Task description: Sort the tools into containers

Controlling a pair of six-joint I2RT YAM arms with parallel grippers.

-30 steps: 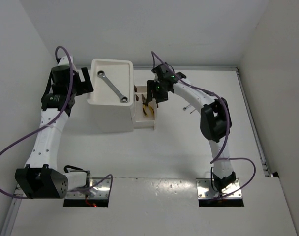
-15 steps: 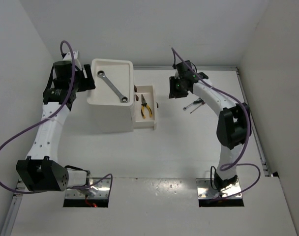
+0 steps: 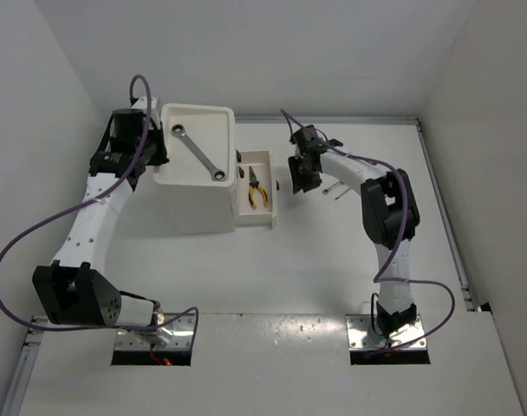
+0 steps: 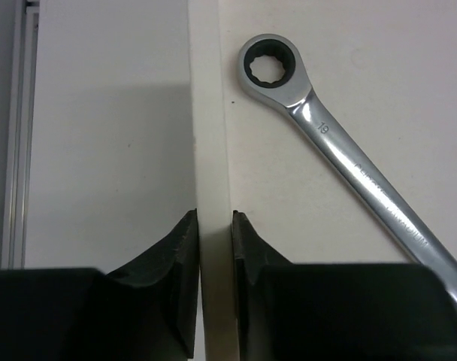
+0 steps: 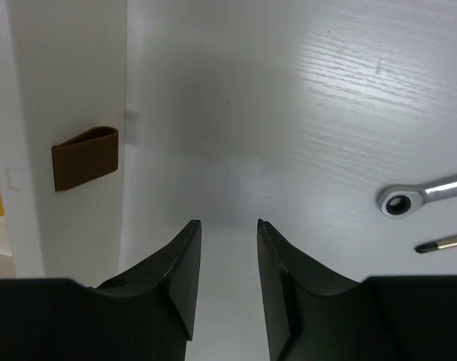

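White drawer unit (image 3: 198, 208) stands between both arms. L gripper (image 4: 213, 214) is closed on the rim of its tray top, I think to steady it. Open drawer (image 3: 256, 218) sticks out toward the R arm, w/ yellow-handled pliers (image 3: 257, 189) inside. R gripper (image 5: 227, 223), jaws partly apart and empty, hangs low just beside the brown handle (image 5: 85, 156), which lies to its left. A leftward push would probably shut the drawer.

So the end effector (image 4: 213, 222) sits at 6 o'clock, its two dark fingers (image 4: 180, 256) pinched on either side of the white tray rim (image 4: 207, 113), which runs straight up to 12. Inside the tray a silver wrench (image 4: 341, 154) lies diagonally, ring end at 1 o'clock, handle heading off toward 4. The counter (image 4: 101, 150) is at 9.
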